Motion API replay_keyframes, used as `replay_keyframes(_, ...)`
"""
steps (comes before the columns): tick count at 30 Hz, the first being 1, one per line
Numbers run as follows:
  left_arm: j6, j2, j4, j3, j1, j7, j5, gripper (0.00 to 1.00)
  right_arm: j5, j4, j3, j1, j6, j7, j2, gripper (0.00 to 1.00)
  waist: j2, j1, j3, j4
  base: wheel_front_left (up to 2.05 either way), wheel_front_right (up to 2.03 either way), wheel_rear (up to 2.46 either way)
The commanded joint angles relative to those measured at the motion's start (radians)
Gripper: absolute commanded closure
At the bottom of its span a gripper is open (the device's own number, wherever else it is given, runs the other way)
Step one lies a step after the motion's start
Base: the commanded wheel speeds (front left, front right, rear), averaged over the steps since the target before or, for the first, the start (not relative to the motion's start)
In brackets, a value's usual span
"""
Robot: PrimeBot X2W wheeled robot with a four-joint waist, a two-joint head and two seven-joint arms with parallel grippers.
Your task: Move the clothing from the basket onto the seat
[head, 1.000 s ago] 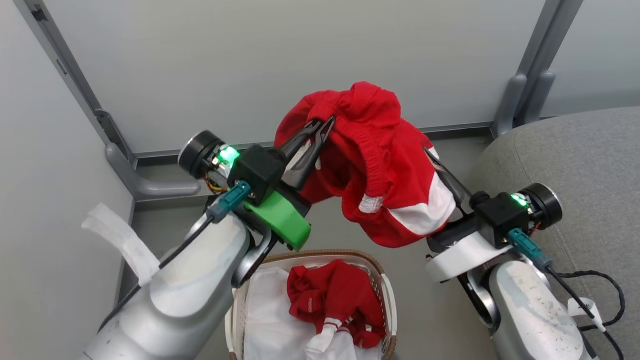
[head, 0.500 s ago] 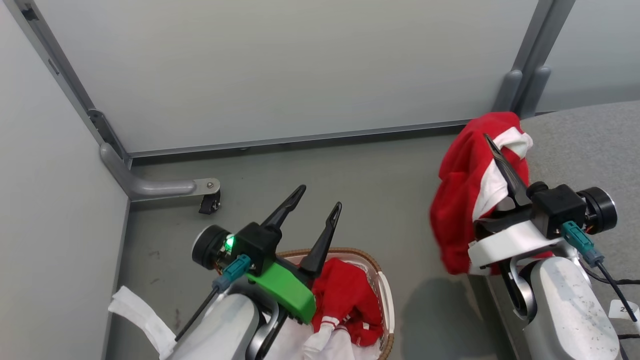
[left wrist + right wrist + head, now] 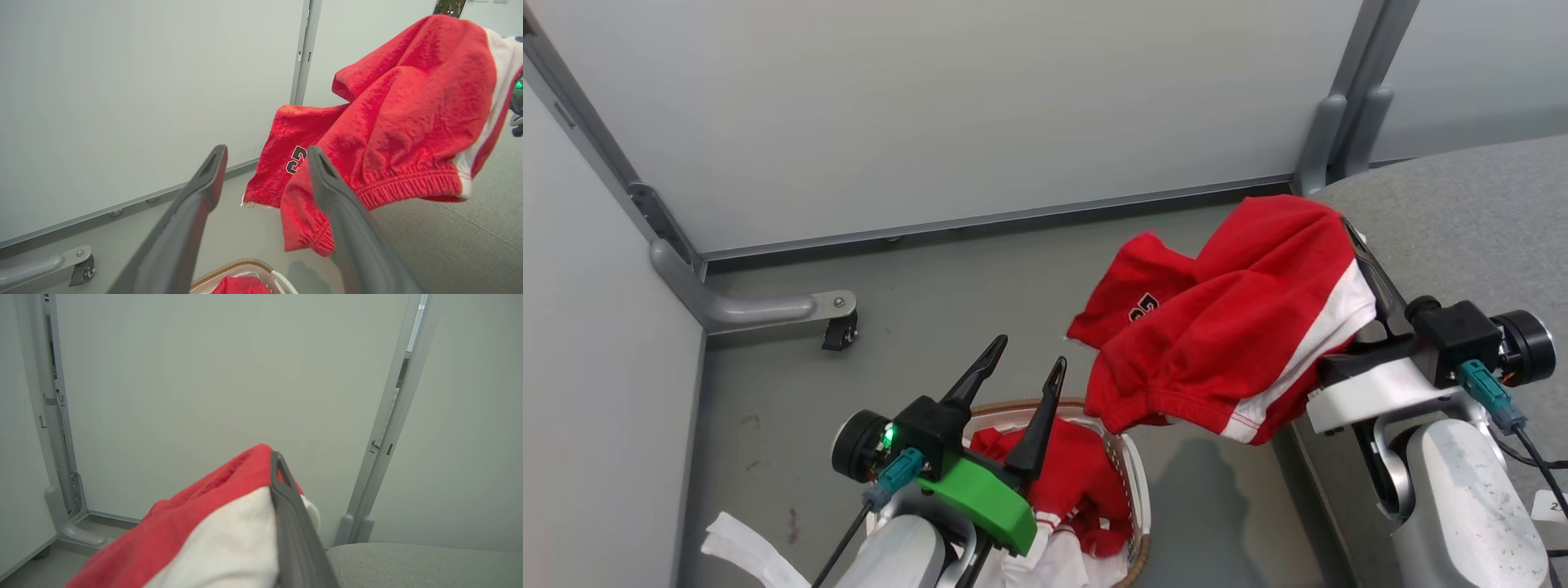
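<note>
My right gripper is shut on a red garment with a white side panel and dark lettering. The cloth hangs over the floor at the left edge of the grey seat. In the right wrist view one finger presses the garment, the other is hidden under it, and the seat lies below. My left gripper is open and empty above the basket, which holds more red clothing. The left wrist view looks past my left gripper at the held garment and the basket rim.
Pale partition walls close the back and left, with a grey post by the seat corner. A metal foot with a castor juts onto the grey floor. A white liner sheet lies in the basket. Cables hang beside my right arm.
My left gripper let go of the red garment, opened and dropped back over the basket. The right gripper swung the garment right toward the seat, and the cloth now flares leftward. The camera also shifted.
</note>
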Motion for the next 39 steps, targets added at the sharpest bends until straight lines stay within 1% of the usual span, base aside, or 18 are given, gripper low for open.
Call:
replay_keyframes(1, -0.005, -0.007, -0.003, 0.008, 0.018, 0.0, 0.012, 0.0, -0.003, 0.001, -0.003, -0.017, -0.001, 0.0, -0.004, 1.0, 0.0, 0.0, 0.012, -0.022, 0.0, 0.0, 0.0)
replay_keyframes(7, -0.007, -0.014, -0.008, 0.018, 0.021, 0.0, 0.023, 0.0, -0.023, -0.008, -0.017, -0.04, -0.001, 0.0, -0.004, 1.0, 0.0, 0.0, 0.039, -0.1, 0.0, 0.0, 0.0)
replay_keyframes(18, -0.007, -0.017, -0.009, -0.015, -0.028, -0.001, 0.027, 0.0, -0.053, -0.027, -0.067, -0.075, -0.001, 0.0, -0.003, 1.0, 0.0, 0.0, 0.114, -0.297, 0.0, 0.0, 0.0)
replay_keyframes(23, -0.007, -0.013, -0.002, -0.04, -0.056, -0.001, 0.031, 0.0, -0.041, -0.03, -0.072, -0.085, -0.001, 0.0, -0.003, 1.0, 0.0, 0.0, 0.147, -0.354, 0.0, 0.0, 0.0)
replay_keyframes(26, -0.007, -0.008, 0.002, -0.056, -0.073, -0.001, 0.032, 0.0, -0.032, -0.032, -0.072, -0.094, -0.001, 0.0, -0.003, 1.0, 0.0, 0.0, 0.168, -0.372, 0.0, 0.0, 0.0)
replay_keyframes(30, -0.007, 0.002, -0.001, -0.072, -0.096, -0.001, 0.035, 0.0, -0.027, -0.031, -0.079, -0.109, -0.001, 0.0, -0.003, 1.0, 0.0, 0.0, 0.203, -0.374, 0.0, 0.0, 0.0)
replay_keyframes(36, -0.007, 0.023, -0.007, -0.093, -0.137, -0.001, 0.041, 0.0, -0.058, -0.017, -0.108, -0.194, -0.001, 0.0, -0.003, 1.0, 0.0, 0.0, 0.273, -0.346, 0.0, 0.0, 0.0)
replay_keyframes(39, -0.007, 0.036, -0.011, -0.095, -0.159, -0.001, 0.046, 0.0, -0.088, -0.002, -0.148, -0.284, -0.001, 0.0, -0.003, 1.0, 0.0, 0.0, 0.32, -0.328, 0.0, 0.0, 0.0)
